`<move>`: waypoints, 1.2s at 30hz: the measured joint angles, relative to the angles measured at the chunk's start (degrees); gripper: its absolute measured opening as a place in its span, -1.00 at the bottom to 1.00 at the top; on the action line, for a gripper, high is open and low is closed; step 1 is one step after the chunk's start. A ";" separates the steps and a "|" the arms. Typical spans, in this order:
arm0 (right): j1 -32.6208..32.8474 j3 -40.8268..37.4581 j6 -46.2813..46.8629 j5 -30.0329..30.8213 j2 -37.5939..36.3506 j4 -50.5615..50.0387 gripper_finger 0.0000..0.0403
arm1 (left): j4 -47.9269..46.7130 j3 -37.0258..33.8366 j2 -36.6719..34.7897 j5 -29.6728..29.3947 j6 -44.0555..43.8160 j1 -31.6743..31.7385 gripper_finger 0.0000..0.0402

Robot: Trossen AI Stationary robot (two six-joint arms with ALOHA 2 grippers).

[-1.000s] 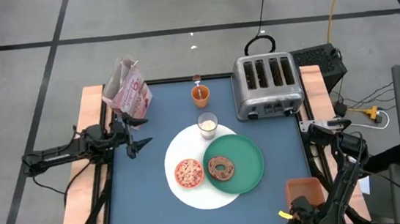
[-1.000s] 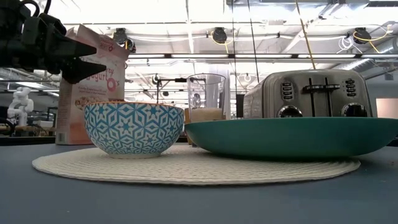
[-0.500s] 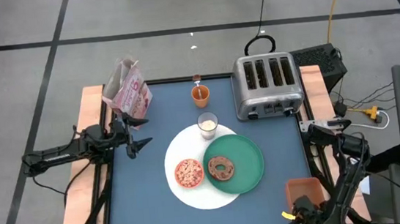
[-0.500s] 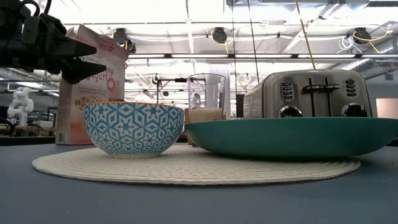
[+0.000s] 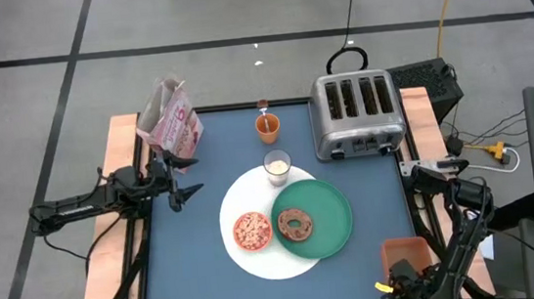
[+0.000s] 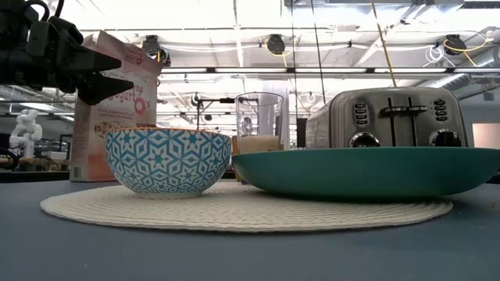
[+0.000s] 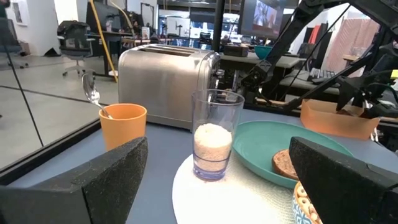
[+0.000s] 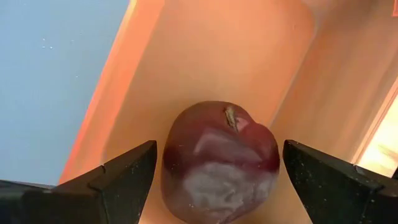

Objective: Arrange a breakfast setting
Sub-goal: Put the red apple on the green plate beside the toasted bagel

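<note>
Since the earlier frame only the right arm has shifted, slightly, at the desk's near right corner.
Left pincer (image 5: 184, 180) hovers wide open beside the cereal box (image 5: 172, 119). An orange cup (image 5: 267, 125) holds a spoon (image 7: 93, 99); the milk glass (image 5: 277, 166), cereal-filled bowl (image 5: 251, 230) and bagel (image 5: 297, 225) on the green plate (image 5: 331, 224) share the white placemat (image 5: 258, 260). Right pincer (image 8: 211, 186), wide open, straddles a dark red fruit (image 8: 219, 163) inside an orange bin (image 5: 409, 251), gripping nothing.

In the low view the broad teal-green plate (image 6: 367, 170) hides the foot of the silver four-slot toaster (image 6: 391, 117) and runs off the picture's edge.
</note>
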 joint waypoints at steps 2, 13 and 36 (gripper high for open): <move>0.00 0.00 0.09 -0.02 0.00 -0.03 0.69 | 0.01 -0.01 0.00 0.00 0.20 -0.01 0.95; 0.09 0.00 0.17 -0.22 0.00 0.19 0.69 | 0.01 0.00 0.00 0.00 1.49 0.00 0.95; 0.80 -4.70 -3.08 -1.12 -0.13 7.98 0.69 | 0.01 -0.01 0.00 0.00 1.21 0.00 0.95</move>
